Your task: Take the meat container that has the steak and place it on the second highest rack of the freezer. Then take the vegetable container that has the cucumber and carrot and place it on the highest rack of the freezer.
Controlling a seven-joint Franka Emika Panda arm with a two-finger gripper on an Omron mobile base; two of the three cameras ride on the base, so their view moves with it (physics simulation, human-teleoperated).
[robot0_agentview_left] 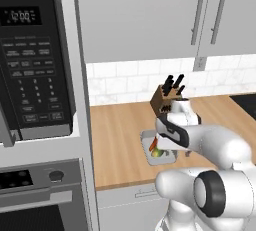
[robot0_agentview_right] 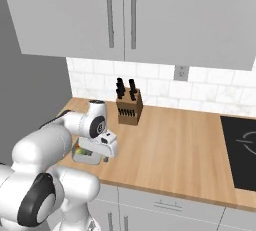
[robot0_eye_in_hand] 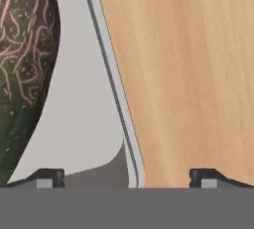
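Observation:
The vegetable container [robot0_agentview_left: 150,156], a shallow grey tray, sits on the wooden counter near its front edge. Inside lie the orange carrot [robot0_agentview_left: 153,143] and the green-yellow cucumber [robot0_agentview_left: 157,152]. My gripper [robot0_agentview_left: 169,148] points down over the tray's right side. In the hand view my gripper [robot0_eye_in_hand: 128,178] is open, one fingertip over the tray floor and the other over bare wood, straddling the tray's rim [robot0_eye_in_hand: 110,86]. A dark green, pink-veined vegetable [robot0_eye_in_hand: 22,49] lies at the left in that view. From the right base the tray [robot0_agentview_right: 84,157] is half hidden under my hand. The meat container with the steak and the freezer are out of view.
A wooden knife block [robot0_agentview_left: 164,101] stands against the tiled wall behind the tray. A black microwave [robot0_agentview_left: 30,60] and oven [robot0_agentview_left: 40,195] fill the tall unit left of the counter. A black cooktop [robot0_agentview_right: 242,150] lies far right. Grey cabinets [robot0_agentview_right: 120,15] hang overhead.

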